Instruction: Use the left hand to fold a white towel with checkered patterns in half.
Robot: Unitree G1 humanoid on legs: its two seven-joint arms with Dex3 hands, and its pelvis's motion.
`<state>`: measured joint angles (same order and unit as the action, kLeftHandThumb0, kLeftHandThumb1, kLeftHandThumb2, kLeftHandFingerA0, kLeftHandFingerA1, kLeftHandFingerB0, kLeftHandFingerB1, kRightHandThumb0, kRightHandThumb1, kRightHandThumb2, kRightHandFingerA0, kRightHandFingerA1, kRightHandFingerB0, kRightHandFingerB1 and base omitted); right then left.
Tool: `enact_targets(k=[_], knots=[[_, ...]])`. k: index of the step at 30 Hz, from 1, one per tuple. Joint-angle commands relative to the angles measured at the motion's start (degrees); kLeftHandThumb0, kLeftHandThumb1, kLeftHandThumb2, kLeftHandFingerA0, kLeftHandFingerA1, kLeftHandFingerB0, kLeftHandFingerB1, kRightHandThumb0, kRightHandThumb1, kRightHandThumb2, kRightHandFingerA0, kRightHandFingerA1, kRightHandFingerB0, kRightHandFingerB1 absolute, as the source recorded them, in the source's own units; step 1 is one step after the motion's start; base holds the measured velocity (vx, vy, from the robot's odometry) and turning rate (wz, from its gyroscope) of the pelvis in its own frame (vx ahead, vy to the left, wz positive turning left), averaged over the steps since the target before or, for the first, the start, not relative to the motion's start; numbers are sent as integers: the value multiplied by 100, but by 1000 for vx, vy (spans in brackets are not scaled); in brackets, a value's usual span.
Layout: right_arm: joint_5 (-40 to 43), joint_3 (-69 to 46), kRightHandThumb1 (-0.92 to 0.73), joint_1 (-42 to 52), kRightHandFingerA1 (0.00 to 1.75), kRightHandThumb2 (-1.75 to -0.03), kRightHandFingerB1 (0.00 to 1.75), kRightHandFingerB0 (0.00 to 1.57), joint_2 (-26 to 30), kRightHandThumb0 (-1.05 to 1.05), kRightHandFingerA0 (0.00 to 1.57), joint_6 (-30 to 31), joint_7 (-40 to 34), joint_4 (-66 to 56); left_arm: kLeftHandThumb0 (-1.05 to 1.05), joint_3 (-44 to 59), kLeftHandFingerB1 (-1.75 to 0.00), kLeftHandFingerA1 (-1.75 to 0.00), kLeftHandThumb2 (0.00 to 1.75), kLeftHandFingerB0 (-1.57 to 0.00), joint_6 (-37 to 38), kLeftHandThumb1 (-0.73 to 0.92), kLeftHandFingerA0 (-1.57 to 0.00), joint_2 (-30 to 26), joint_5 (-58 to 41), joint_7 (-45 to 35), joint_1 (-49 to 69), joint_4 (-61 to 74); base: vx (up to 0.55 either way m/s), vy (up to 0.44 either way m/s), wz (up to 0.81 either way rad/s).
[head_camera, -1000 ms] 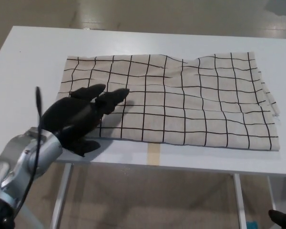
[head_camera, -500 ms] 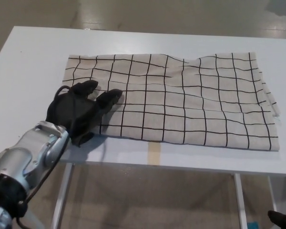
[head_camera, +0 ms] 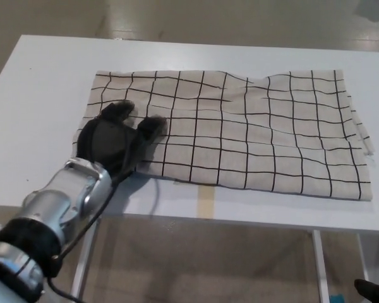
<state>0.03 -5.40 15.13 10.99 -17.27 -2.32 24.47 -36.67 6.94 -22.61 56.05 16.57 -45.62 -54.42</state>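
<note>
The left hand [head_camera: 114,140] has closed its fingers on the lower left corner of the towel [head_camera: 240,132] spread across the middle of the white table [head_camera: 38,95], so it should hold that corner tight while lifting it over.

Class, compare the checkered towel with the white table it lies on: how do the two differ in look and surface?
The towel is off-white with a black grid; the table is plain white. The towel is rumpled along its far edge and layered at its right end; the table is flat and smooth. The left robot hand grips the towel's near left corner, not the bare table. Both are pale and roughly rectangular.
</note>
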Motion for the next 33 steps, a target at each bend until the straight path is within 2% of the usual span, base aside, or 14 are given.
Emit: enact_targets(k=[1, 3, 4, 5, 10, 13, 20, 24, 25, 27, 28, 31, 32, 33], knots=[[19, -68, -54, 47, 54, -56, 50, 42, -57, -29, 44, -42, 53, -3, -29, -347, -174, -175, 53, -66, -666, 55, -69, 421, 323, 362, -125, -547, 0, 0, 0], [11, -76, -54, 42, 54, -56, 50, 42, -61, -29, 44, -35, 53, -10, -29, -402, -174, -175, 53, -66, -712, 55, -69, 459, 292, 445, -163, -639, 0, 0, 0], [10, -82, -54, 0, 54, -56, 50, 43, -63, -29, 44, 5, 43, -35, -26, -357, -82, -175, 49, -94, -654, 59, -61, 415, 206, 435, -133, -531, 0, 0, 0], [5, -84, -54, -21, 54, -56, 50, 44, -63, -29, 44, 21, 38, -43, -22, -347, -60, -169, 53, -93, -601, 55, -71, 377, 173, 421, -126, -484, 0, 0, 0], [1, -96, -54, -56, 54, -56, 50, 45, -78, -29, 44, 27, 37, -39, -30, -375, -69, -160, 57, -98, -428, 51, -81, 223, 146, 547, -108, -392, 0, 0, 0], [45, -98, -54, -65, 54, -56, 49, 47, -55, -30, 45, 36, 127, -38, -24, -278, -146, -170, 53, -70, -35, 58, -74, -68, 7, 511, -172, -377, 0, 0, 0], [139, -156, -54, -78, 54, -56, 49, 49, -63, -30, 45, 39, 236, 10, -16, -183, -173, -175, 55, -58, 231, 58, -77, -658, 27, 368, -542, -188, 0, 0, 0], [155, -188, -54, -88, 54, -56, 49, 49, -85, -30, 45, 58, 261, 0, -16, -190, -173, -175, 55, -58, 312, 58, -77, -776, 38, 397, -648, -184, 0, 0, 0], [150, -198, -55, -101, 55, -57, 50, 50, -88, -30, 45, 71, 257, -2, -18, -213, -92, -175, 54, -102, 379, 57, -76, -894, 127, 596, -781, -183, 0, 0, 0], [148, -204, -55, -110, 55, -57, 50, 50, -89, -30, 45, 80, 253, -4, -18, -230, -92, -175, 54, -102, 428, 57, -76, -981, 195, 746, -880, -182, 0, 0, 0], [149, -207, -55, -132, 56, -56, 49, 52, -84, -30, 46, 97, 280, -7, -18, -274, -170, -175, 55, -60, 610, 56, -76, -1197, 349, 1111, -1103, -132, 0, 0, 0], [149, -218, -55, -151, 56, -56, 49, 52, -89, -30, 46, 108, 312, 0, -18, -323, -170, -175, 55, -60, 748, 56, -76, -1287, 396, 1302, -1222, -149, 0, 0, 0], [131, -211, -55, -164, 56, -56, 48, 55, -85, -30, 47, 129, 309, -2, -28, -386, -130, -143, 71, -91, 811, 39, -110, -1329, 495, 1517, -1342, -159, 0, 0, 0], [108, -204, -55, -166, 56, -56, 48, 56, -81, -30, 47, 159, 300, -20, -23, -459, -88, -175, 54, -104, 889, 54, -75, -1355, 594, 1718, -1478, -179, 0, 0, 0]])
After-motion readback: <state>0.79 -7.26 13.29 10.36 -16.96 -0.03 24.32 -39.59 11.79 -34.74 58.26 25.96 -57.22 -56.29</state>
